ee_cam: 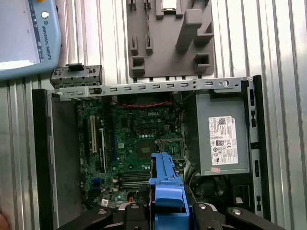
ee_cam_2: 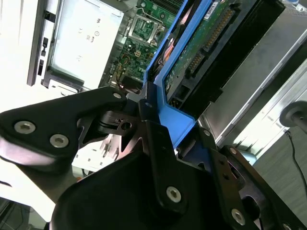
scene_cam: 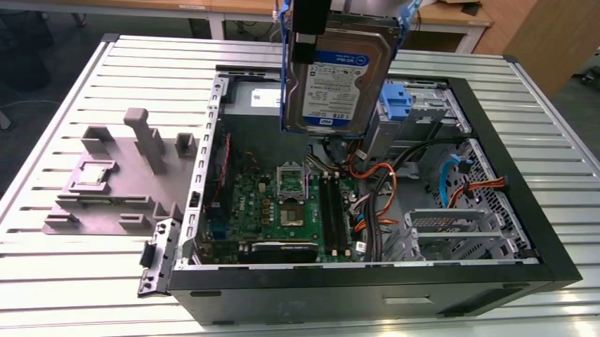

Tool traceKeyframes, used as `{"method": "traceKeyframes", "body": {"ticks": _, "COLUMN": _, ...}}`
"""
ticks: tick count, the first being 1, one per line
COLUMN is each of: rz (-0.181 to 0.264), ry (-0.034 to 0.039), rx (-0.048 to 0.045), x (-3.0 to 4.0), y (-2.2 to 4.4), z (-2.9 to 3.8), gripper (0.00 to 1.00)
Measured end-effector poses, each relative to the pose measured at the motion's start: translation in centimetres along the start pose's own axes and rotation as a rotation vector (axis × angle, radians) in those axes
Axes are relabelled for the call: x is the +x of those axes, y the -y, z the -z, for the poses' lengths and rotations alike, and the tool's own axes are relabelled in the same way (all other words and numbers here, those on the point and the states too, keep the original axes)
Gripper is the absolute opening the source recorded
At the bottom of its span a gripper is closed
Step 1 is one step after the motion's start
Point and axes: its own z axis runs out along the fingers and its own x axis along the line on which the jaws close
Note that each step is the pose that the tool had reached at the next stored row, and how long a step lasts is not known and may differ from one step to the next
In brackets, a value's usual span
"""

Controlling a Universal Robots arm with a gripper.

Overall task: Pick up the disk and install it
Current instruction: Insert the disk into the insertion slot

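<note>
Disk point(scene_cam: 338, 84) clamped in end effector point(ee_cam_2: 180, 129), above open computer case point(scene_cam: 375, 284), slatted metal table point(scene_cam: 75, 281), wooden desks point(scene_cam: 235, 8) behind

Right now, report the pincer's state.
Pincer: shut on the hard drive, holding it upright above the open computer case.

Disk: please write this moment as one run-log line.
phase: disk picked up | end effector: shut on disk | place: in the air above open computer case | installed: not yet
</note>
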Motion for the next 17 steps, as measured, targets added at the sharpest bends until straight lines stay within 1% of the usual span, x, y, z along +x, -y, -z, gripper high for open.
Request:
{"method": "traceKeyframes", "body": {"ticks": 7, "rz": 0.000, "ry": -0.0006, "rx": 0.0001, "x": 0.87, "y": 0.08, "z": -0.04, "gripper": 0.37}}
{"method": "traceKeyframes", "body": {"ticks": 11, "rz": 0.000, "ry": -0.0019, "rx": 0.0002, "x": 1.01, "y": 0.13, "z": -0.06, "gripper": 0.37}}
{"method": "traceKeyframes", "body": {"ticks": 13, "rz": 0.000, "ry": -0.0019, "rx": 0.0002, "x": 1.01, "y": 0.30, "z": -0.08, "gripper": 0.37}}
{"method": "traceKeyframes", "body": {"ticks": 17, "rz": 0.000, "ry": -0.0019, "rx": 0.0002, "x": 0.95, "y": 0.98, "z": -0.09, "gripper": 0.37}}
